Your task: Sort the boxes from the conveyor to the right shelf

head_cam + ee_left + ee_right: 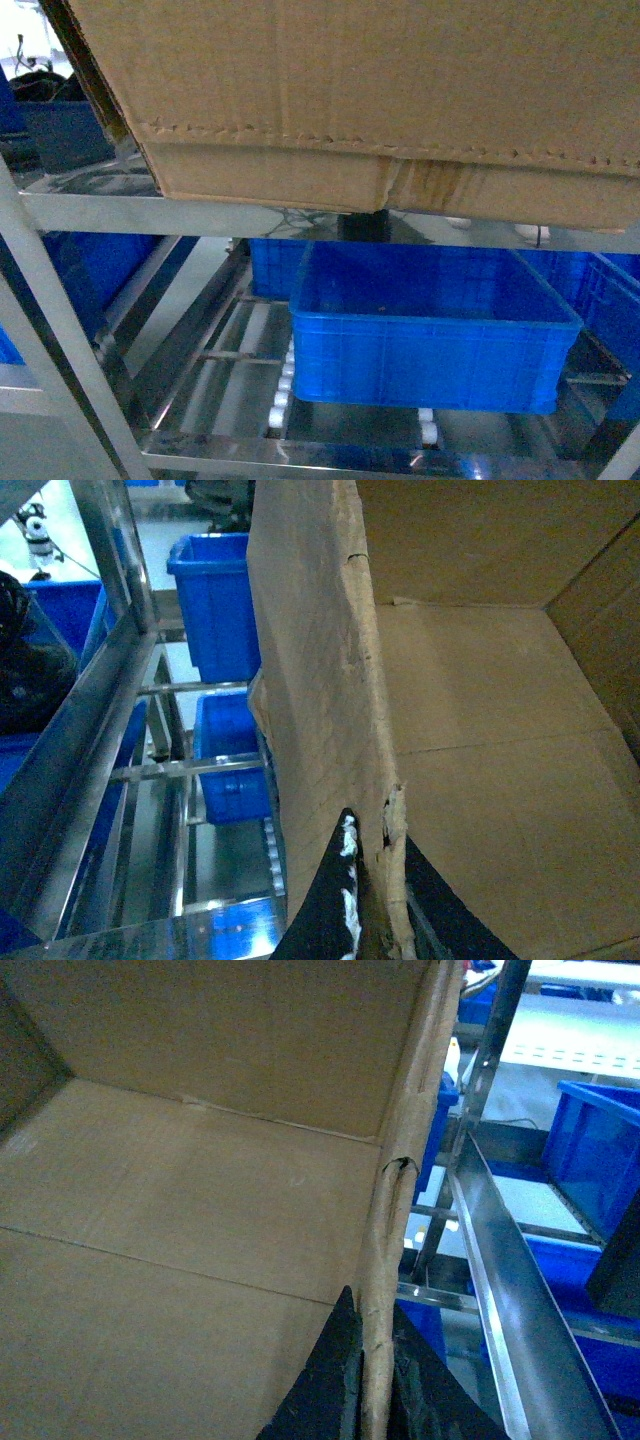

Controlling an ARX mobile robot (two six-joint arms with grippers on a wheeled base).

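Held the box [400, 90] level above the shelf [120, 210] for placing, left claw [375, 880] and right claw [372, 1360] each clamped on opposite walls.

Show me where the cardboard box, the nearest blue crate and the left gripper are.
cardboard box [400, 70]: head view, its outer side wall.
blue crate [425, 360]: head view, its front wall.
left gripper [375, 880]: left wrist view, between fingertips clamping the box wall.
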